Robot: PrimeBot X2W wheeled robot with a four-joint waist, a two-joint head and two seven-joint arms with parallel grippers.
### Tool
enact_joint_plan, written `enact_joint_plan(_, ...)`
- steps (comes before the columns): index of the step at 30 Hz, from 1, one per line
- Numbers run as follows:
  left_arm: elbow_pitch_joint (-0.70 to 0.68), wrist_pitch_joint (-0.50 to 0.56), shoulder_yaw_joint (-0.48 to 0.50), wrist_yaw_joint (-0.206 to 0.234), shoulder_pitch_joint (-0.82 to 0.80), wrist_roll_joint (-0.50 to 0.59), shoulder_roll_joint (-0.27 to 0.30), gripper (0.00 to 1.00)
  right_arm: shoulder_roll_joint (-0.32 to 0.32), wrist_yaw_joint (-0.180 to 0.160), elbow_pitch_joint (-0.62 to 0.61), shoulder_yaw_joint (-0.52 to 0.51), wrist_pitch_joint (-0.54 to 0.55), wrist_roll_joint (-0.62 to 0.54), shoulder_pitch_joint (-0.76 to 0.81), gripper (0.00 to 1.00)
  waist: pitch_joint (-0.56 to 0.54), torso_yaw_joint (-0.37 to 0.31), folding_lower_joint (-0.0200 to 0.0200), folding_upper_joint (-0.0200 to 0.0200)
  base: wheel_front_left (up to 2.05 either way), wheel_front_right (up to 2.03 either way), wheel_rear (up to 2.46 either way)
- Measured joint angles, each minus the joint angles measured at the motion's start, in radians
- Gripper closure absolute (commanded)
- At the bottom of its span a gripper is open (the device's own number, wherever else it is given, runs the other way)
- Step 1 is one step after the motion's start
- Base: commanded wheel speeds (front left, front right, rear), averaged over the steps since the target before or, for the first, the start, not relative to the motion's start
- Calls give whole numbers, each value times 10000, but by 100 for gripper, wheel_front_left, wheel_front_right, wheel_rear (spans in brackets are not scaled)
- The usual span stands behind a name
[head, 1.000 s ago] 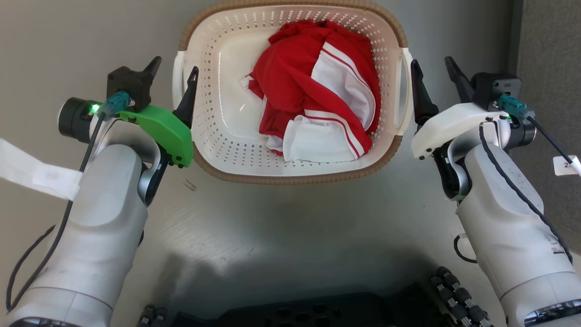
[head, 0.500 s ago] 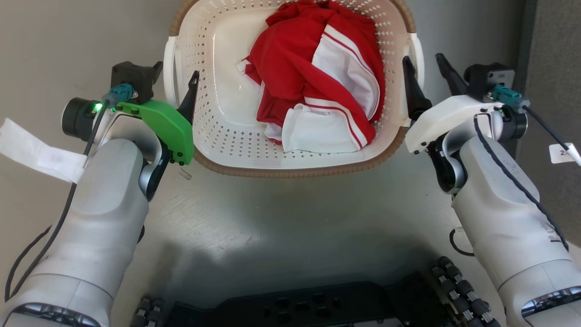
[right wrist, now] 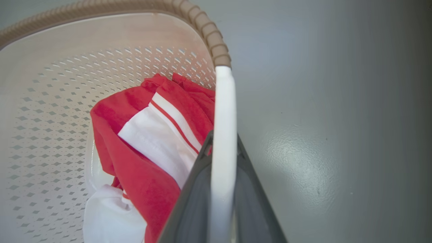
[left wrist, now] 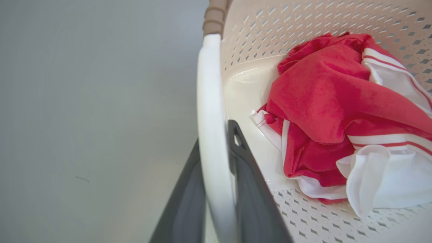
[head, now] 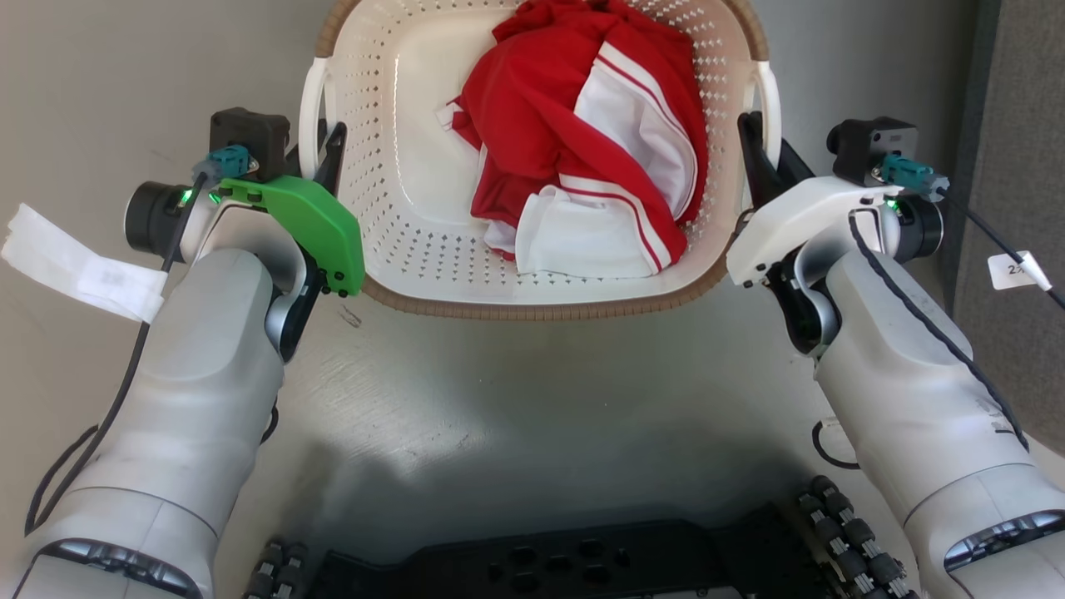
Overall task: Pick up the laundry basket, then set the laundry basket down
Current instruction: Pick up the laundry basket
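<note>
Head view, looking down on a grey floor [head: 516, 399].

At the far left, a white paper tag [head: 83, 270] hanging off the pale left forearm. Just right of it, a bright green cover [head: 308, 225] on the wrist. Above that, the left gripper [head: 316, 154] clenched on the left handle [head: 309, 100] of the laundry basket [head: 532, 309]. From the left wrist view, one dark finger [left wrist: 249, 189] inside the white handle bar and the other outside, both pressed against it.

In the middle, between the two arms, the cream-white perforated basket with its brown woven-look rim, far side cut off by the top of the view. Cannot tell whether resting on the floor or raised off it. Inside, a crumpled red garment with white panels and thin red stripes [head: 574, 141], heaped towards the basket's right and far side. Bare perforated bottom showing at the left and near side.

Further right, the right handle [head: 772, 91], another white bar, standing up from the rim. Around it, the right gripper [head: 770, 146], likewise clamped. From the right wrist view, one finger [right wrist: 192, 195] on the basket side and one on the floor side, both hard against the bar. Behind it, the white wrist shell and pale right forearm with a black cable running along it.

Near the right edge, a small white label [head: 1011, 270] on a cable, and beyond the floor's right edge a darker grey panel [head: 1015, 125].

Along the bottom edge, the robot's black base [head: 566, 566].
</note>
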Motion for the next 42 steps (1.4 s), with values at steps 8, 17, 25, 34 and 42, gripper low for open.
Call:
enact_joint_plan(8, 407, 21, -334, 2, -1, -537, -102, 100, 50, 2, 531, 117, 0, -19, -33, 100, -315, 35, 0, 0, 0, 0, 0)
enact_joint_plan(17, 784, 575, -709, 2, 75, -1342, -209, 100, 36, 286, 1154, 320, 0, -13, -140, 100, -1010, 63, -1, 0, 0, 0, 0)
enact_joint_plan(25, 1035, 1325, -965, 0, 468, -2063, -284, 100, 75, 543, 1979, 593, 92, 27, -128, 100, -1885, 78, -1, 0, 0, 0, 0)
enact_joint_plan(34, 1097, 2103, -1191, 0, 874, -2805, -272, 100, 115, 805, 2556, 844, 558, 477, 48, 100, -2979, 83, -1, 0, 0, 0, 0)
enact_joint_plan(42, 1043, 2698, -1459, -4, 1173, -3277, -245, 100, 150, 895, 2970, 959, 1172, 886, 280, 100, -3955, 89, -1, 0, 0, 0, 0)
